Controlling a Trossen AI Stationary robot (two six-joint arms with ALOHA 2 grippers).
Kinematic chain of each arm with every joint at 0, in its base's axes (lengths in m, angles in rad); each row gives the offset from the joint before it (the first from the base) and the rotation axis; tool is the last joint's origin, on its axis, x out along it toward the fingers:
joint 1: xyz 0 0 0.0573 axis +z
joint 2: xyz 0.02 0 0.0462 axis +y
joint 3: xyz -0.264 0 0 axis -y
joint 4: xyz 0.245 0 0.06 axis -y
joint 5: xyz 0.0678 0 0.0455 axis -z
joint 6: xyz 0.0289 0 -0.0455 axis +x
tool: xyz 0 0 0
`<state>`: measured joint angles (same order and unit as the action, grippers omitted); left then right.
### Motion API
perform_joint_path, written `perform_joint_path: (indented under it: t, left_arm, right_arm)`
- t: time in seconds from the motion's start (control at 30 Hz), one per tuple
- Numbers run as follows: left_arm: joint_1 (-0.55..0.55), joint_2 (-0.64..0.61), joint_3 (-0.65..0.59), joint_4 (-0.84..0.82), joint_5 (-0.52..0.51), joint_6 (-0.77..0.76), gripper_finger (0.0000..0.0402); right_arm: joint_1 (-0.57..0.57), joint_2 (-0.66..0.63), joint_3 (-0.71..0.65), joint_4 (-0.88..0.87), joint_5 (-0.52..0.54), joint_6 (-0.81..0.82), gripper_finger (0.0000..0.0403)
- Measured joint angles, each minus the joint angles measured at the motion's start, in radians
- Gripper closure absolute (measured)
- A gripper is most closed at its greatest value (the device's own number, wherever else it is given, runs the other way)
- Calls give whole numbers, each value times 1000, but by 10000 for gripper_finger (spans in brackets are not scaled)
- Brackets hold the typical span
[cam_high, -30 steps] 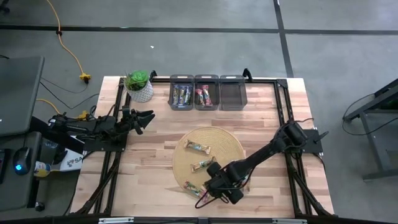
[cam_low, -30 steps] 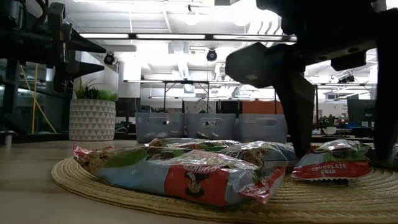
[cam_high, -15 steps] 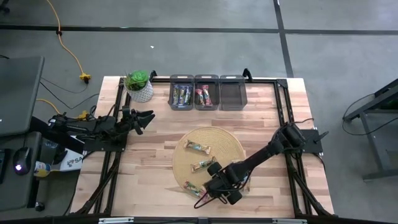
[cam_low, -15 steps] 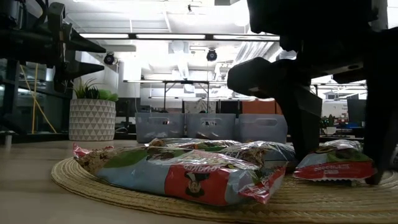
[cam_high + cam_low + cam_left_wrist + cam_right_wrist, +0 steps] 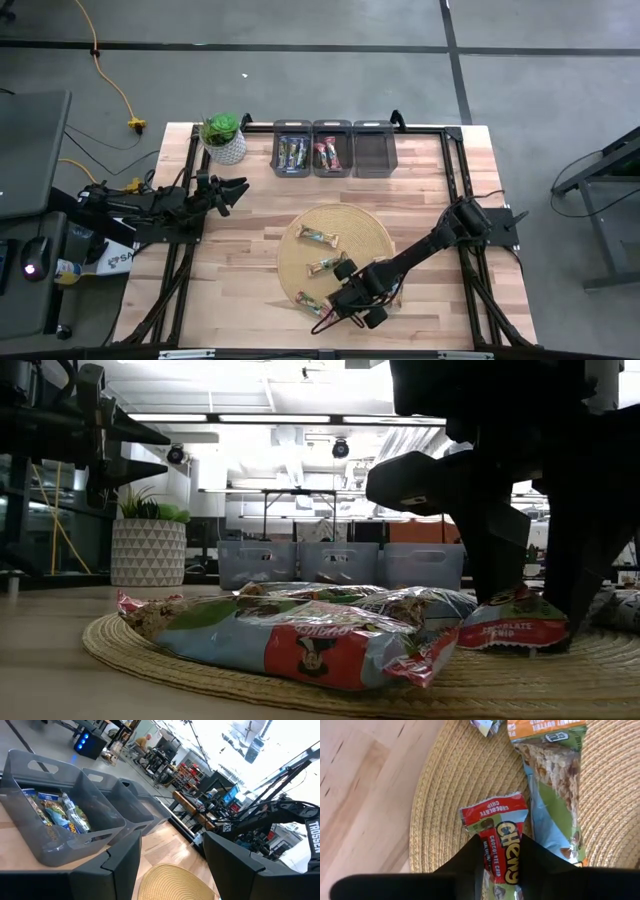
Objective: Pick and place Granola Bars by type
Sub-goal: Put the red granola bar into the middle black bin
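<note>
Red-wrapped, a chocolate chip granola bar [image 5: 496, 851] at the woven mat's [image 5: 375, 235] six o'clock edge is pinched by the right gripper [image 5: 501, 862], two bins [image 5: 312, 160] being already stocked while four other bars [image 5: 321, 237] remain and the left gripper [image 5: 238, 187] waits open.

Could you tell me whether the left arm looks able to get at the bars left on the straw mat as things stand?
Probably, though awkwardly: the left claw waits open beside the plant pot, apart from the straw mat, while the right claw already straddles the red bar there.
</note>
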<state>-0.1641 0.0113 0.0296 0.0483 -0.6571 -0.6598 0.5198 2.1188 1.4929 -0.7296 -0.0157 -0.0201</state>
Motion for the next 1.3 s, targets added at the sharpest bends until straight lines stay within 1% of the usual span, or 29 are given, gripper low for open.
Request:
perform_joint_path:
  t: [0.37, 0.6, 0.77, 0.97, 1.1, 1.3]
  left_arm:
    - [0, 0, 0, 0, 0, 0, 190]
    - [0, 0, 0, 1, 0, 0, 190]
    - [0, 0, 0, 0, 0, 0, 190]
    - [0, 0, 0, 1, 0, 0, 190]
    - [0, 0, 0, 1, 0, 0, 190]
    - [0, 0, 0, 1, 0, 0, 190]
  right_arm:
    - [0, -13, -4, 39, -21, 70, 329]
    - [0, -15, -4, 102, -68, 109, 329]
    - [0, -16, -4, 125, -76, 121, 329]
    - [0, -17, -4, 159, -137, 125, 329]
    - [0, -19, -4, 222, -171, 127, 329]
    - [-9, -50, -3, 346, -164, 126, 329]
